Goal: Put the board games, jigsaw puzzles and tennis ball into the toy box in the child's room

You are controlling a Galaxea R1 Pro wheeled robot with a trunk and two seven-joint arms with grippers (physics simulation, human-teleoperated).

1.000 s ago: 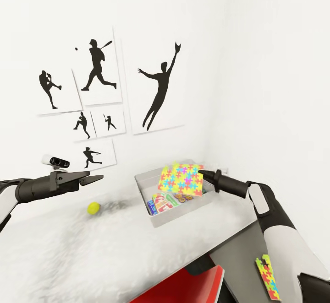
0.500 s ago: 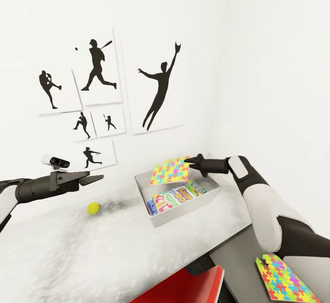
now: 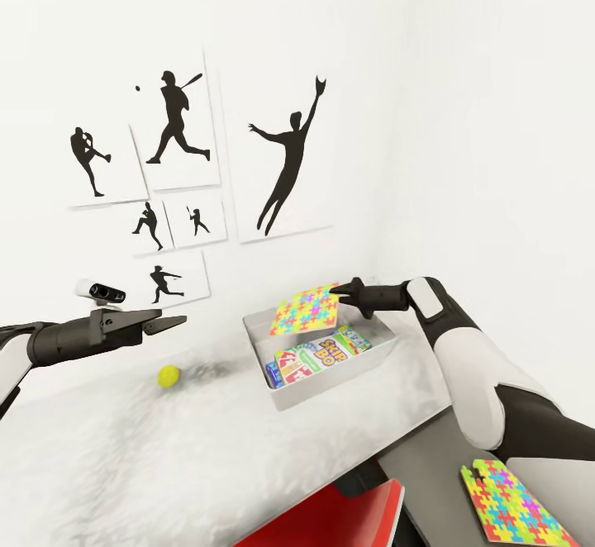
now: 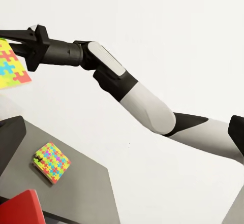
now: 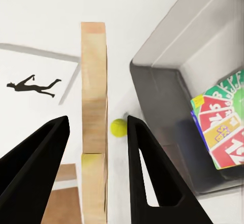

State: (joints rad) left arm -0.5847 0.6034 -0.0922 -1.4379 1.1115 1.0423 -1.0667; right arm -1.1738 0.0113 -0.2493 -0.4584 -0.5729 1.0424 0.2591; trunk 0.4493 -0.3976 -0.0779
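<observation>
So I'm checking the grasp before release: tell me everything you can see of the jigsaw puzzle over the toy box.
The jigsaw puzzle is a thin, flat, roughly square sheet of interlocking yellow, blue, red and green pieces. It is tilted, raised above the toy box, clear of the game boxes inside. The right gripper holds it at its upper far edge. In the right wrist view it appears edge-on, tan like cardboard, between the open-looking fingers; contact there is unclear.
</observation>
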